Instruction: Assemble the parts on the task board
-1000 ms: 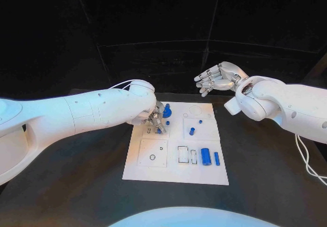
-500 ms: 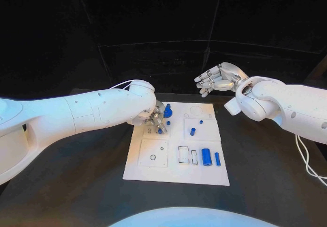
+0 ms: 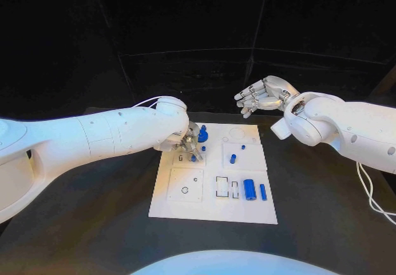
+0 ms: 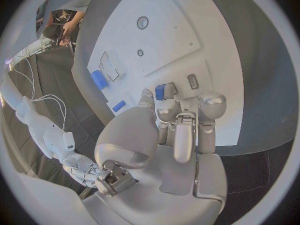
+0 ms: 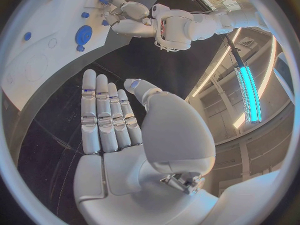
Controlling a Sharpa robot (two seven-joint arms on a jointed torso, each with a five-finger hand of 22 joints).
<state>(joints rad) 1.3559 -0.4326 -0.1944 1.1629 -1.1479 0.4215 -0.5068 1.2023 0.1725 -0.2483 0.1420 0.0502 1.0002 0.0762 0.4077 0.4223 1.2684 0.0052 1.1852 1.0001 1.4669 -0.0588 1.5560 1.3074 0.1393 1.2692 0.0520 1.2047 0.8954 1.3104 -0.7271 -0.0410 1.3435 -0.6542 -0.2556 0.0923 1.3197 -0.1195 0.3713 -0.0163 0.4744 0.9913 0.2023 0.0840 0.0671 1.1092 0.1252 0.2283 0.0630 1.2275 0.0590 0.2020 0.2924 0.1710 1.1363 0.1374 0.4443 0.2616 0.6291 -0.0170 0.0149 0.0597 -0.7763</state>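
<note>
The white task board [image 3: 177, 209] lies in the middle of the black table. My left hand [image 3: 188, 146] is low over its far left corner and pinches a small blue part [image 4: 160, 91] at its fingertips, above the board's surface. Beside it stands a large round blue part [image 3: 202, 136]. Small blue pegs [image 3: 233, 158] stand mid-board, and a blue cylinder [image 3: 249, 189] and a thin blue bar [image 3: 262, 192] lie near the right edge. My right hand [image 3: 262, 96] hangs raised beyond the board's far edge, fingers straight, holding nothing.
Black table [image 3: 91, 229] surrounds the board on all sides. The board [image 4: 162, 40] has a square plate with two holes and rectangular slots near the cylinder [image 4: 99, 79]. My right arm's white forearm [image 3: 347, 132] reaches over the table's right side.
My right hand has stayed still. My left hand stays at the board's far left corner with the blue part.
</note>
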